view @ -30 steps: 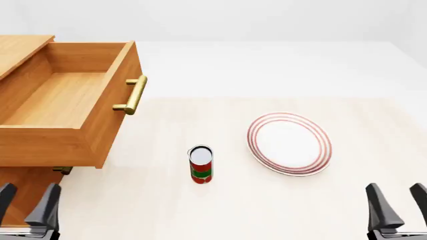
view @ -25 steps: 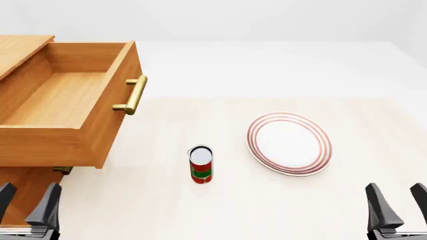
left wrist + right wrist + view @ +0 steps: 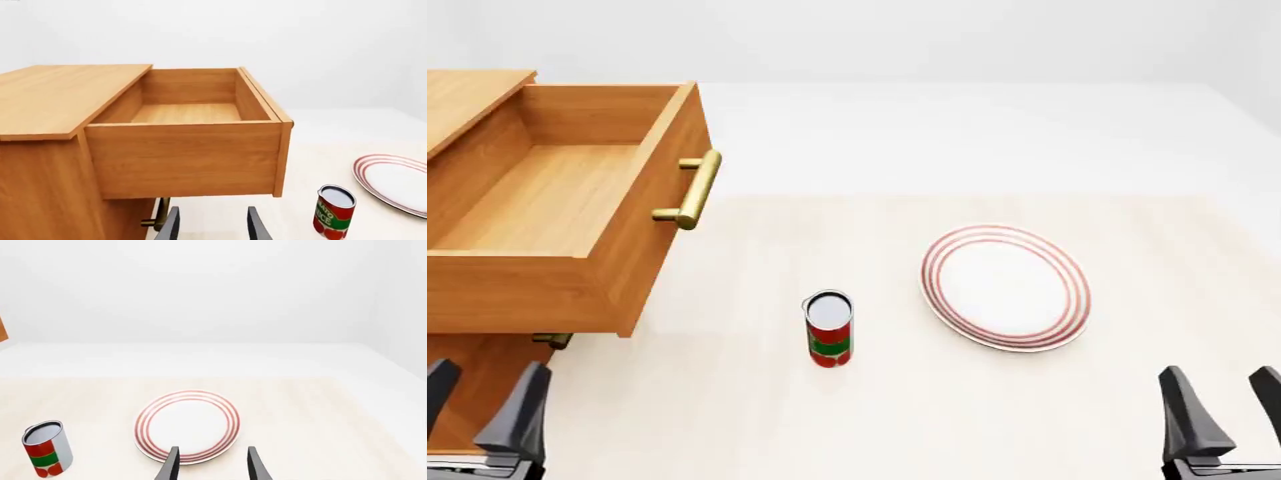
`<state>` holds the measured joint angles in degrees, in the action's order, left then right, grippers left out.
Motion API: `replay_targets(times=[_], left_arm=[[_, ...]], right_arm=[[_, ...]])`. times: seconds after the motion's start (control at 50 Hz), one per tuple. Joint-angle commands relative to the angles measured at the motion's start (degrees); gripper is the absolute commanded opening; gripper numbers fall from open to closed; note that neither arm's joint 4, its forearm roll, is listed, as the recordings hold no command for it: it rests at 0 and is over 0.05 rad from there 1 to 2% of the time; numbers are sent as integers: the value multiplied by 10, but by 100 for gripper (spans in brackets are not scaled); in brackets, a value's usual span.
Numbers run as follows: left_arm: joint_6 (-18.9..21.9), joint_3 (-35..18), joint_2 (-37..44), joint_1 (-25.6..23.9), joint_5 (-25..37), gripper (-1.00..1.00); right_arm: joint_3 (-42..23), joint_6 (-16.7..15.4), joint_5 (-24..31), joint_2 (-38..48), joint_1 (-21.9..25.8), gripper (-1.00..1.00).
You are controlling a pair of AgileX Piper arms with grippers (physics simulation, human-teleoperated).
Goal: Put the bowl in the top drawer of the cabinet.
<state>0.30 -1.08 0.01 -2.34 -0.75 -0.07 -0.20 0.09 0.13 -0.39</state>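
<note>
Taking the cabinet [image 3: 467, 110] as our landmark, we see it fill the near left of the table [image 3: 1174, 250], light-brown wood with a flat top. Its top drawer [image 3: 574, 200] is pulled fully out toward the table's middle, showing only bare wood inside, its brass bar handle [image 3: 694, 190] facing away from the cabinet. Below it, a bit of the lower drawer's handle [image 3: 551, 340] shows.

As for the bowl we must put away, we cannot say from our views where it is.

Beyond the drawer front stands an upright red and green can [image 3: 829, 329], and farther from the cabinet lies a flat white dish with red rings [image 3: 1005, 287], well apart from the can.

Our left gripper [image 3: 481, 410] hangs low beside the cabinet's front, under the open drawer's near corner, jaws apart and holding nothing. Our right gripper [image 3: 1221, 405] hangs at the far side from the cabinet, near the dish, jaws apart and empty too.

The left gripper, rising, could strike the drawer's underside or side wall, and a sweep toward the drawer could topple the can.

Open room lies across the table beyond the dish and between can and dish; the drawer's top is unobstructed.
</note>
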Motion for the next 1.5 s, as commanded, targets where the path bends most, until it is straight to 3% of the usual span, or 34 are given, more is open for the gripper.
replay_targets(times=[0.02, 0.24, 0.3, 0.42, 0.46, 0.68, 1.12, 1.28, 1.5], left_arm=[[8, -2, 0, -5, 9, 100], [-5, -7, 2, -4, 14, 100], [20, -3, 5, -12, 26, 100], [8, -4, 25, -29, 22, 100], [-24, -11, 31, -23, 24, 100], [-8, -42, 55, -35, 52, 100], [11, -94, 44, -162, 145, 100], [14, -141, 62, -222, 184, 100], [4, -190, 100, -257, 214, 100]], right_arm=[[1, 0, 0, 0, 0, 100], [1, 0, 0, 0, 0, 100], [1, 0, 0, 0, 0, 100], [1, 0, -1, 0, 0, 100], [1, 0, -1, 0, 0, 100], [1, 0, -1, 0, 0, 100], [1, 0, 0, 0, 0, 100], [1, 0, -1, 0, 0, 100], [1, 0, -1, 0, 0, 100]])
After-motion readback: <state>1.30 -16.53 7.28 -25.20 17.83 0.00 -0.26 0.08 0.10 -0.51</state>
